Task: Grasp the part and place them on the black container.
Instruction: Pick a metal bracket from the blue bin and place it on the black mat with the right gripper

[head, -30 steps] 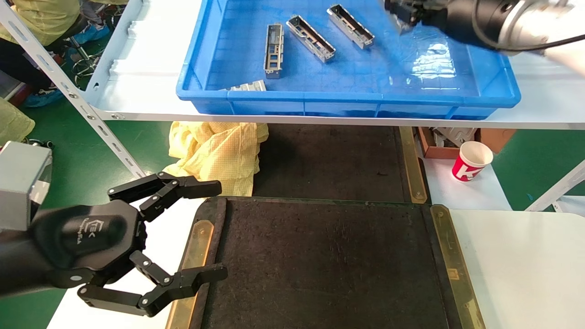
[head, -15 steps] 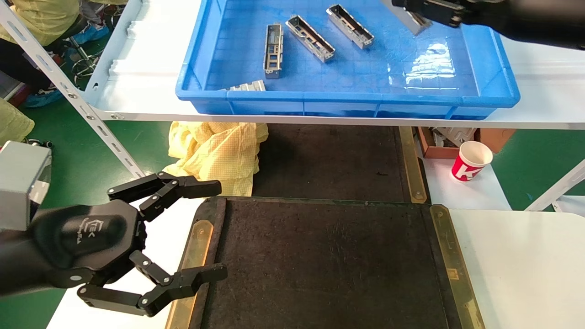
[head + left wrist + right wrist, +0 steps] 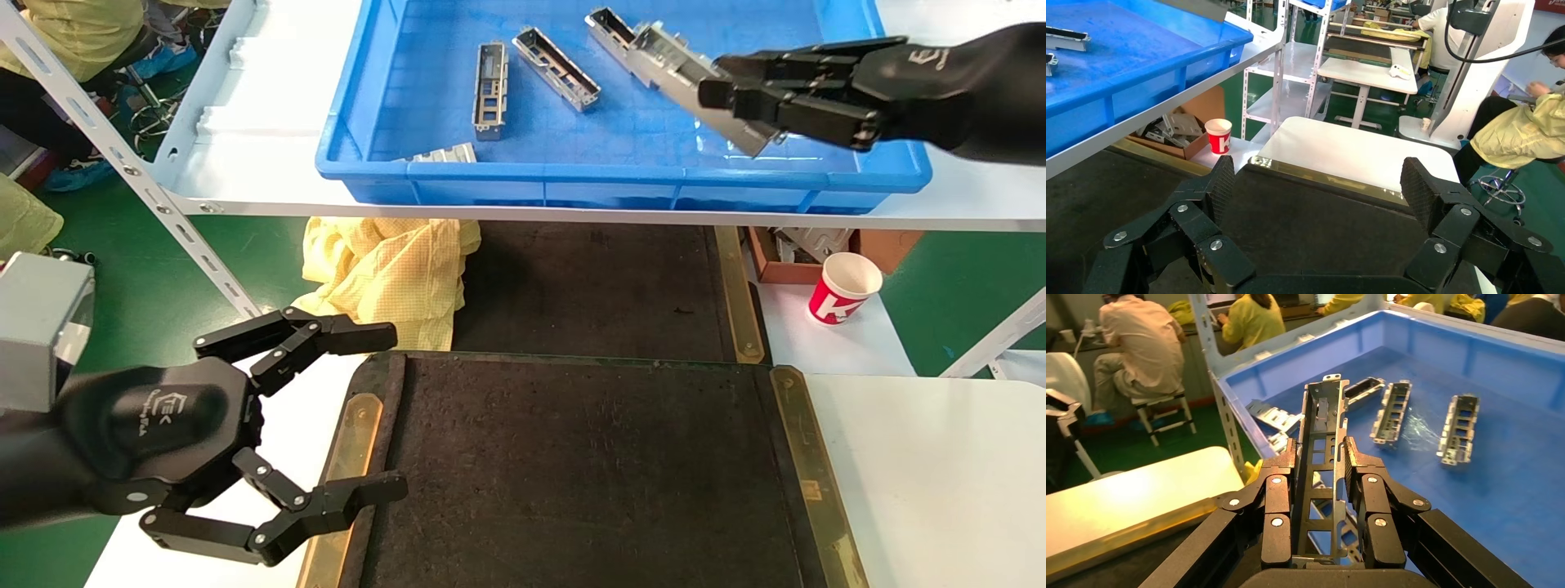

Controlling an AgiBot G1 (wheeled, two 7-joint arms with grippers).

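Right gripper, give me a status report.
Right gripper shut on a part, held above the blue bin. Left gripper open, parked at the black container edge. Nothing in the way.

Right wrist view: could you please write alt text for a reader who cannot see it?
The right tool grips a silver part lengthwise over a blue bin, where more parts lie. Seated workers appear behind.

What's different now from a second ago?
The right gripper, shut on a part, has come in from the top edge and down over the blue bin, towards the robot. The left gripper, open by the black container, hasn't moved.
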